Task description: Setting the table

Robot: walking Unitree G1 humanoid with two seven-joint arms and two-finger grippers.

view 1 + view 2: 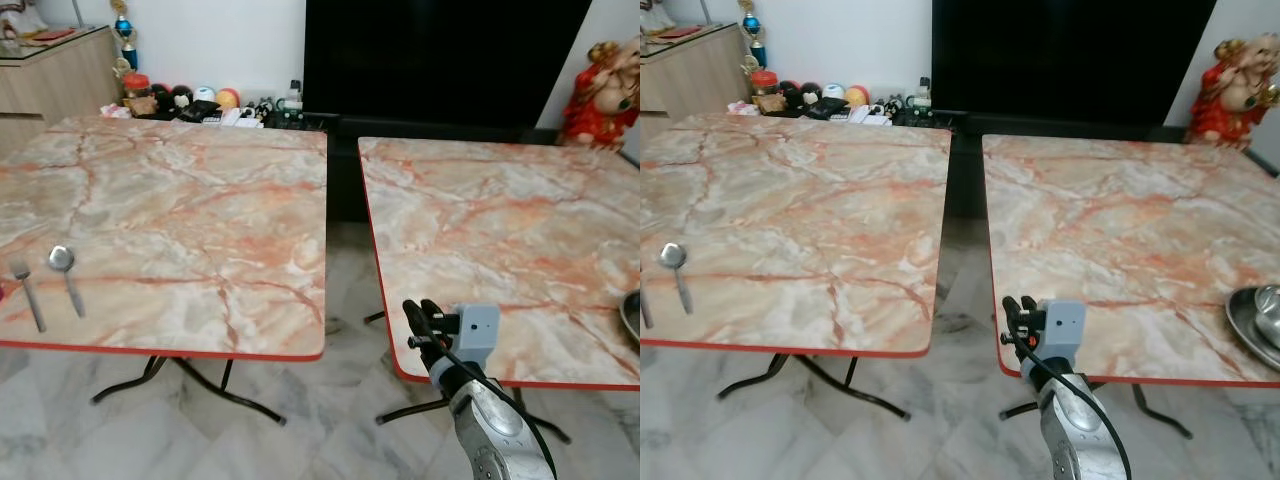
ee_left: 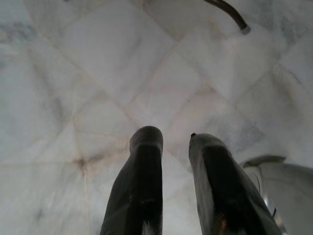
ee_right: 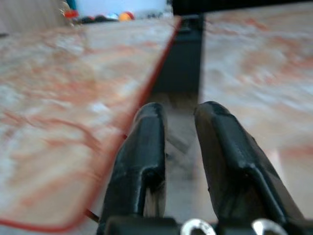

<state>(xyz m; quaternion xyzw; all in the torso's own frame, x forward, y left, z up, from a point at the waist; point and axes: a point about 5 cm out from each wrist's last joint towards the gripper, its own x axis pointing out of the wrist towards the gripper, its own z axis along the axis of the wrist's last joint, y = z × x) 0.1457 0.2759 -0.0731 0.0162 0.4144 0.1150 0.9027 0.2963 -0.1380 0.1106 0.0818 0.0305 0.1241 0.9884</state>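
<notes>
Right hand (image 1: 420,322) is raised at the near red edge of the right worktop (image 1: 500,215), by its near-left corner, fingers narrowly apart with nothing between them. Its wrist view looks down the gap between the two worktops: left worktop's red edge runs just beside the left finger (image 3: 142,161), right worktop on the other side, dark cabinet at the far end of the gap. The gap is open down to the marble floor (image 1: 340,400), with black table legs (image 1: 190,375) under both tops.

Left worktop (image 1: 170,210) lies across the gap, to the left of the right hand. A spoon (image 1: 65,275) and a fork (image 1: 27,293) lie side by side near its near-left edge, well apart from the right hand, close but not touching. Broad bare marble surface between them and the gap.

Right eye view shows a steel plate (image 1: 1248,325) with a small steel bowl (image 1: 1268,300) on it at the right worktop's near-right edge, far right of the right hand; in the left eye view just the plate's rim.

Left hand (image 2: 173,183) points down at the floor tiles, fingers narrowly apart, empty; a table leg foot (image 2: 230,13) ahead of it.
</notes>
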